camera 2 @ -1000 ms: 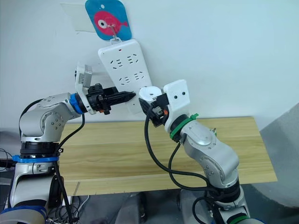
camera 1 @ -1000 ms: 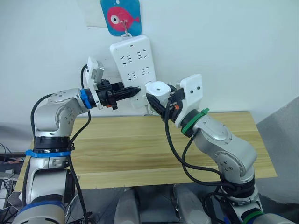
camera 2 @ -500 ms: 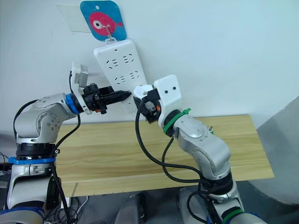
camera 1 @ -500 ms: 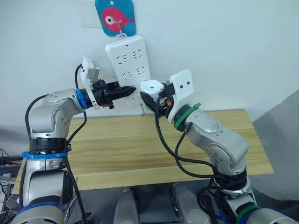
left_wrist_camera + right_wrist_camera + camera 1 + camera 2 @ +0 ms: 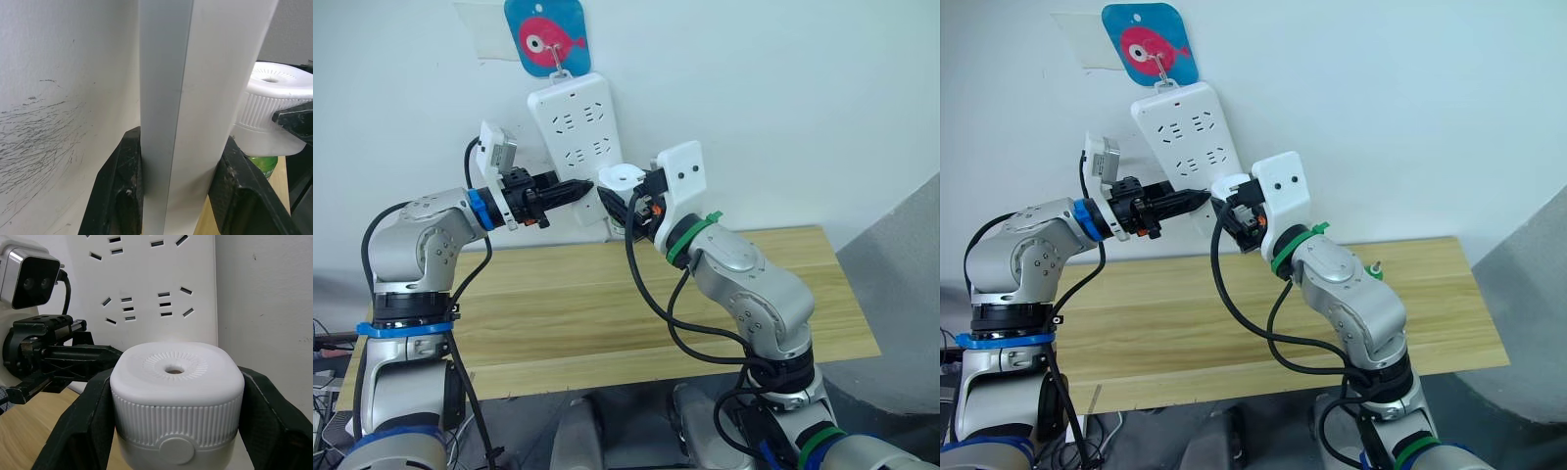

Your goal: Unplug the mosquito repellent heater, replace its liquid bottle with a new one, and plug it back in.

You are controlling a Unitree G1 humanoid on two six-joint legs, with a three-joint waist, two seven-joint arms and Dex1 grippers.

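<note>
Left hand point(image 5: 587, 185) is clamped on the lower edge of the power strip point(image 5: 573, 122), one finger point(image 5: 120, 196) on each face, pinning the strip steady against the wall. The strip hangs from a hook on the fish plaque point(image 5: 544, 32), long axis tilted, running from about 11 o'clock at the top to 5 o'clock at the bottom.

Right hand point(image 5: 176, 416) is closed around the heater point(image 5: 177, 387), fingers on its two flanks, grip looks firm. The heater sits at the strip's lower end, roughly 3 o'clock from my left fingertips and just beside them. Vent hole points up, toward 12; a bit of green bottle point(image 5: 261, 164) shows under it, so the body's long axis is near vertical. Prong side faces the strip, though I can't see the prongs or tell whether they are seated in a socket or just clear of it.

What matters for the move: plug axis has to run square to the strip's face, and the strip is tilted, so the heater's roll must match that tilt. Right arm does the travel, left just holds. Risk I see is the strip swinging on its hook if I push or pull off-axis.
</note>
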